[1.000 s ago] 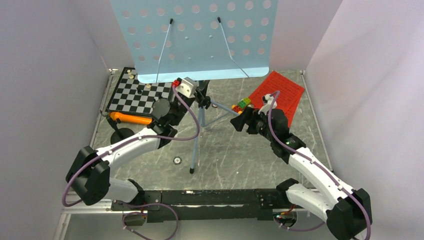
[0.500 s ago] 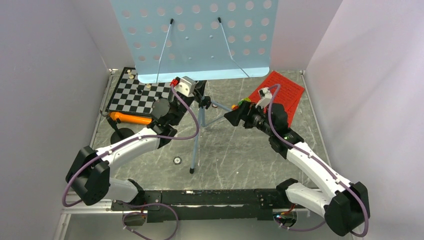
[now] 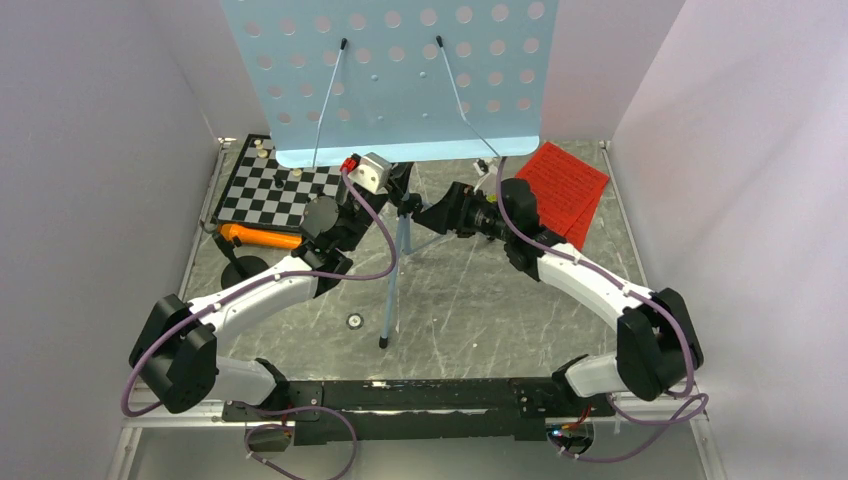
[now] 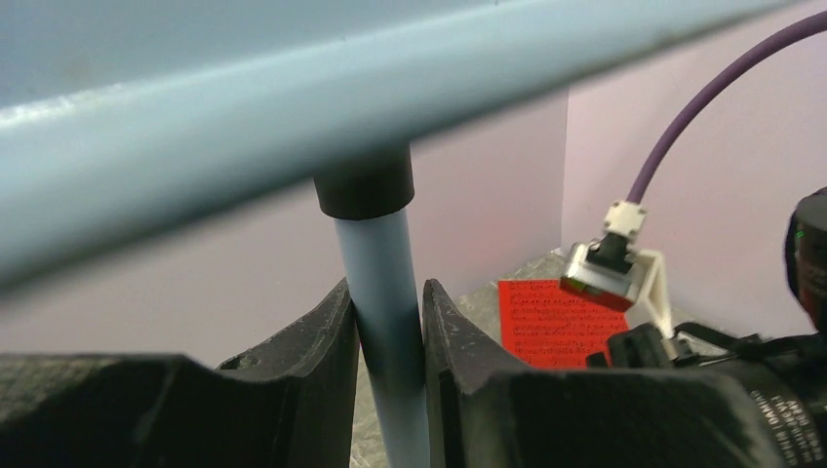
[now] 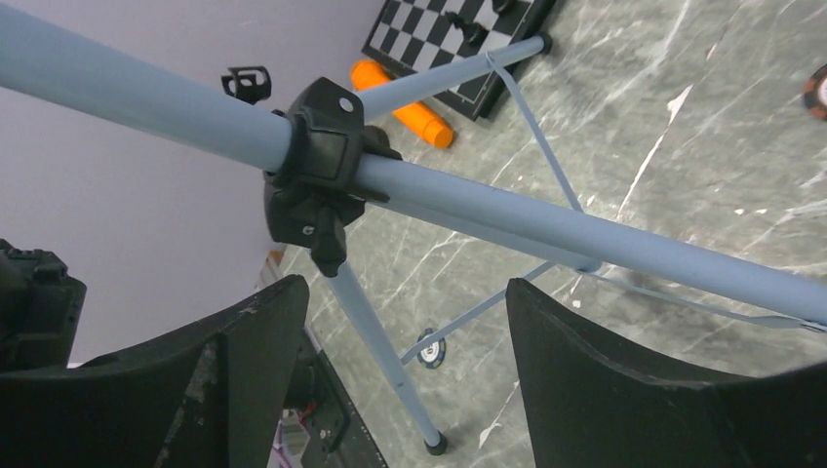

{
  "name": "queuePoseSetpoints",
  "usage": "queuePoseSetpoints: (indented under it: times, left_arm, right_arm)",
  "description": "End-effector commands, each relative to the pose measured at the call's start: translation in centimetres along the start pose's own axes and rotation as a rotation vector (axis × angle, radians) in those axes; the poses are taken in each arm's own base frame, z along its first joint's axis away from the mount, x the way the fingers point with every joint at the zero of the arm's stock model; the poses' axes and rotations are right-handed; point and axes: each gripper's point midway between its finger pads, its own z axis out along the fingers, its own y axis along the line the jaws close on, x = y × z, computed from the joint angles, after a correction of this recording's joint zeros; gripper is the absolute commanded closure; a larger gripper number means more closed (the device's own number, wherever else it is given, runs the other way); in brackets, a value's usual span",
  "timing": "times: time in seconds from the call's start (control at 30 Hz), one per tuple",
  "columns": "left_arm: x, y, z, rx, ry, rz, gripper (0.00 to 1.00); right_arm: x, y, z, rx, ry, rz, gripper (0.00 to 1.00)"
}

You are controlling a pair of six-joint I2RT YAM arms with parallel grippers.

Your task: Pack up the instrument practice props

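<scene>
The light-blue perforated music stand (image 3: pixel 390 80) stands at the back on tripod legs. My left gripper (image 3: pixel 398 190) is shut on its upright pole (image 4: pixel 385 263), just under the tray; both pads (image 4: pixel 444 331) press the tube. My right gripper (image 3: pixel 440 215) is open and points left at the black leg hub (image 5: pixel 322 180). The pole (image 5: pixel 546 219) runs across in front of its spread fingers, untouched. The red sheet-music pages (image 3: pixel 565 185) lie flat at the back right. The orange microphone (image 3: pixel 262 237) lies on the floor at the left, by its black round base (image 3: pixel 243 270).
A black-and-white chessboard (image 3: pixel 285 190) with pieces sits at the back left, behind the microphone. A small round disc (image 3: pixel 354 321) lies on the marbled floor near the front tripod foot (image 3: pixel 383 343). Pale walls close in on three sides.
My right arm has swung left from beside the red pages to the stand's leg hub, its jaws still apart. My left arm stays at the pole.
</scene>
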Motion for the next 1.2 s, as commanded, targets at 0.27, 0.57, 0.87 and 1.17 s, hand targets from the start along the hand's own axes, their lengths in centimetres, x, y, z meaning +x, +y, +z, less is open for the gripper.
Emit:
queuePoseSetpoints:
  times: [0.27,0.57,0.87,1.17]
  left_arm:
    - [-1.7,-1.5,-0.2,0.099,-0.014,0.057,1.0]
    - [-1.4,-1.6,-0.3,0.107,-0.003,0.059,1.0]
    - [-1.4,-1.8,-0.2,0.119,0.003,0.057,1.0]
    - [-0.8,-2.1,-0.2,0.126,0.025,0.04,1.0]
  right_arm:
    - [-2.8,3.7,2.0,-0.147,-0.05,-0.058,0.41]
    - [-2.9,3.4,2.9,-0.143,-0.039,-0.072,0.68]
    - [-2.1,2.2,3.3,-0.098,-0.054,-0.245,1.0]
    - [-1.6,-2.0,1.9,0.261,-0.278,-0.845,1.0]
